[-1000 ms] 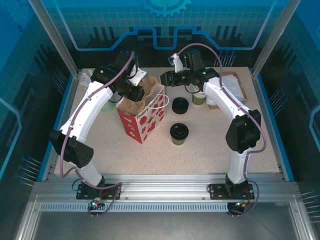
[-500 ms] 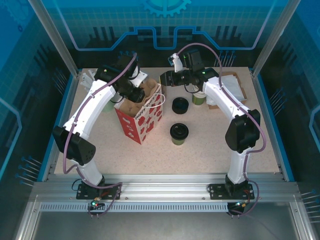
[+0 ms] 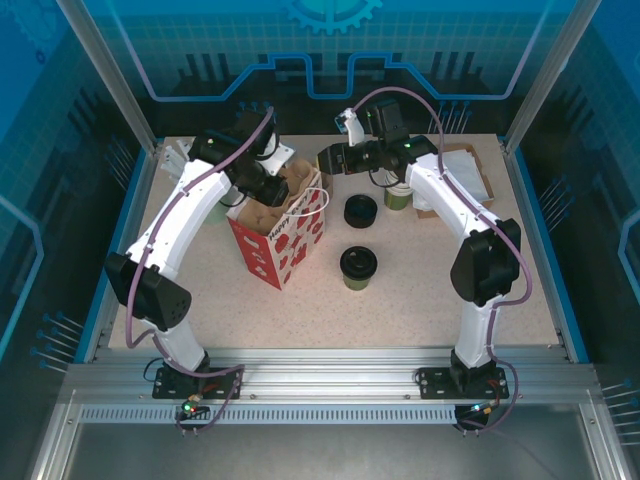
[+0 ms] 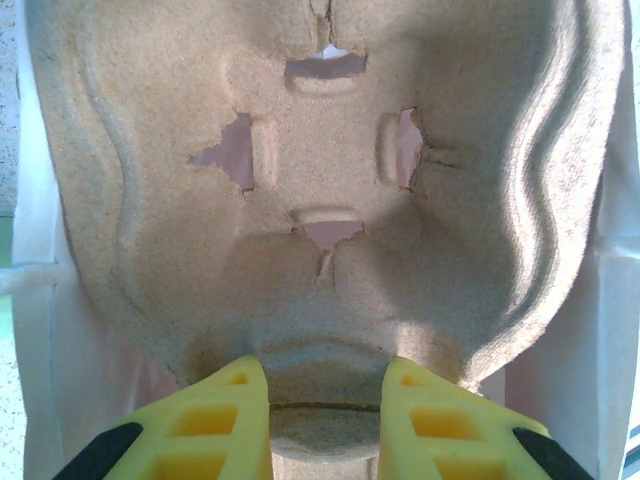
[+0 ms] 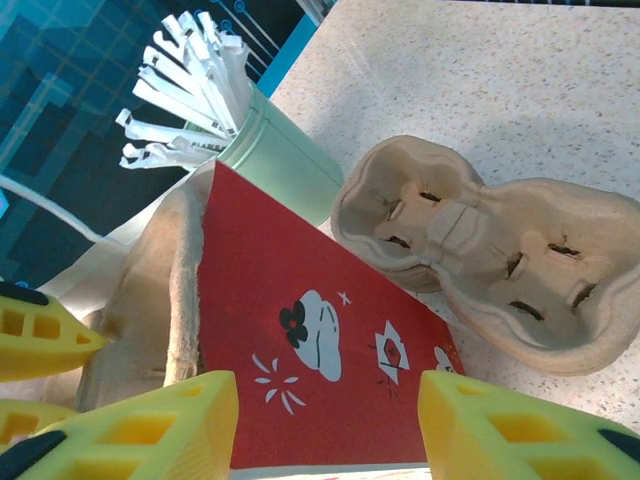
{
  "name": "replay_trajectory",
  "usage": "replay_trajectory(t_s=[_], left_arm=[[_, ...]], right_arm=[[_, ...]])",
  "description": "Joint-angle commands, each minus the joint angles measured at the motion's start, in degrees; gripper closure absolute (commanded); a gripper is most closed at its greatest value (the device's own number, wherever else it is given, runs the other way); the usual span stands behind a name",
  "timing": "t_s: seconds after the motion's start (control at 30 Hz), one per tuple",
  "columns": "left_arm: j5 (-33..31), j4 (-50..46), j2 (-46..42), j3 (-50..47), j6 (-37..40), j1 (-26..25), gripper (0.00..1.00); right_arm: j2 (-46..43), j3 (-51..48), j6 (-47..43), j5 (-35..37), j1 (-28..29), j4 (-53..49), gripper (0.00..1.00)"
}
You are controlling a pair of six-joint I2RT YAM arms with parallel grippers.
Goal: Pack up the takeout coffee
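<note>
The takeout coffee [image 3: 358, 265], an olive-green cup with a black lid, stands upright on the table right of the red paper bag [image 3: 283, 240]. My left gripper [image 3: 268, 190] reaches into the bag's mouth. Its yellow fingers [image 4: 232, 420] are shut on the middle of a brown pulp cup carrier [image 4: 320, 170] that sits inside the bag. My right gripper [image 3: 325, 160] hovers at the bag's far right rim, open, and the bag's red wall [image 5: 310, 330] lies just beyond its spread fingers [image 5: 170, 430].
A squat black stack of lids [image 3: 361, 211] and a stack of green cups [image 3: 397, 196] stand right of the bag. A second pulp carrier [image 5: 490, 255] lies on the table behind the bag, next to a pale green cup of white stirrers [image 5: 265, 155]. Flat cardboard [image 3: 468, 168] lies at the back right.
My right gripper has opened wider at the bag's rim. The left arm shifted slightly a second ago, and the bag settled a little to the left with it.
</note>
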Motion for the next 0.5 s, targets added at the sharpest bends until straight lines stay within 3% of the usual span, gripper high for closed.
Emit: replay_trajectory(t_s=[0.0, 0.47], left_arm=[[-0.88, -1.06, -2.49, -1.11, 0.56, 0.45, 0.87], [-1.14, -1.04, -2.61, -1.27, 0.72, 0.52, 0.87]], right_arm=[[-2.44, -0.57, -0.81, -3.75, 0.35, -0.55, 0.46], [-2.14, -1.59, -2.04, -3.9, 0.96, -2.19, 0.46]])
